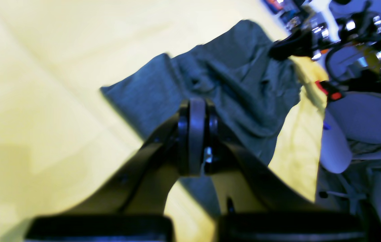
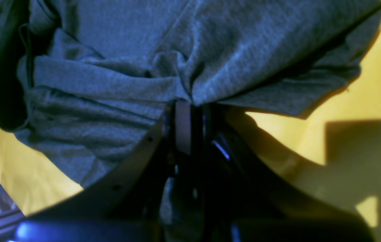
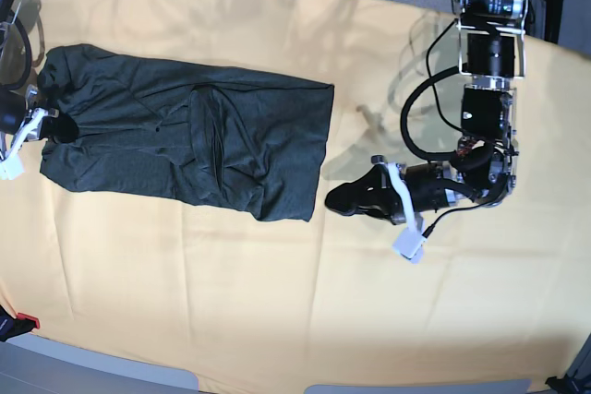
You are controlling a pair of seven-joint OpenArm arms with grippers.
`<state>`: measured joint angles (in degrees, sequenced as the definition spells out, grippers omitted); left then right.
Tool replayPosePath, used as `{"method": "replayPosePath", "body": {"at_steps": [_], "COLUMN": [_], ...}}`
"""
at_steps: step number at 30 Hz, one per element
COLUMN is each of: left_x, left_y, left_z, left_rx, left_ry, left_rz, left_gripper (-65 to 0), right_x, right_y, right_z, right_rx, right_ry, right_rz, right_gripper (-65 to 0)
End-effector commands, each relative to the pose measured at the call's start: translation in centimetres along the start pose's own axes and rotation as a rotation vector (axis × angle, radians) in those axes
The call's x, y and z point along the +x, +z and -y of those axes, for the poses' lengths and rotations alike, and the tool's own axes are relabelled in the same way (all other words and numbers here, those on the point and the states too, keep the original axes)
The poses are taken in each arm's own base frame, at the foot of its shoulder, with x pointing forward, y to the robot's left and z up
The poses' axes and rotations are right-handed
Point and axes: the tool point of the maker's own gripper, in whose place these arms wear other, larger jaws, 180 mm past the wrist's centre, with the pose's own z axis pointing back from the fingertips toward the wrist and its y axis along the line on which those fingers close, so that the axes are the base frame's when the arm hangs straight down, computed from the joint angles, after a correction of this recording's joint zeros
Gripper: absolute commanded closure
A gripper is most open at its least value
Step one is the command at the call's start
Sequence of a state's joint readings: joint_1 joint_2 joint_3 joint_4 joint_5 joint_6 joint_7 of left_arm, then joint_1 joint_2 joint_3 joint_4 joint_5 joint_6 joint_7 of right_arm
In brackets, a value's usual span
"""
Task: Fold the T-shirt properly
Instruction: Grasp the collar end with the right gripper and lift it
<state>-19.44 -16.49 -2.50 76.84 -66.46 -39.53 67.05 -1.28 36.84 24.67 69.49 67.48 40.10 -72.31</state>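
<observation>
The dark charcoal-green heathered knit T-shirt (image 3: 185, 140) is soft and limp, light enough for one arm to lift but sure to sag and drag wherever it is unsupported. Judging by the folds, it will bunch rather than slide flat, so the best holds are along a hemmed edge or at a corner, pinching both layers together (a grip in mid-panel would only raise a peak).

It lies on the left half of the pale yellow-orange cloth (image 3: 277, 302), spread as a rough rectangle with a ridge of creases running down its middle and its right edge cut fairly straight.

The right gripper (image 2: 185, 104), at the shirt's far-left end in the base view, is clenched on a gathered pinch of the fabric; the knit puckers into its closed tips.

The left gripper (image 1: 195, 111) hovers just right of the shirt's right edge, jaws pressed together with nothing between them, the shirt lying beyond its tips in its own wrist view.
</observation>
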Motion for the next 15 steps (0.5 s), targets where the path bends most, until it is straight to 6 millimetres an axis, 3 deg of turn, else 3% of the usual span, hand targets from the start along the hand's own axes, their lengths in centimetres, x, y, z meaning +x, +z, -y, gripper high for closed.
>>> {"method": "replayPosePath", "body": {"at_steps": [1, 15], "left_x": [2.0, 1.5], "left_y": [0.6, 1.6], "left_z": [0.2, -0.5], "left_rx": [-0.009, 0.019], "left_ry": [-0.036, -0.039], "left_rz": [0.048, 0.026], "left_gripper": [0.0, 0.0], "right_x": [1.6, 2.8], "right_y": [1.9, 6.7], "right_z": [1.1, 4.0], "right_rx": [-0.051, -0.143], "right_ry": [0.039, -0.031], "right_rz": [0.015, 0.112], "right_gripper": [0.0, 0.0]}}
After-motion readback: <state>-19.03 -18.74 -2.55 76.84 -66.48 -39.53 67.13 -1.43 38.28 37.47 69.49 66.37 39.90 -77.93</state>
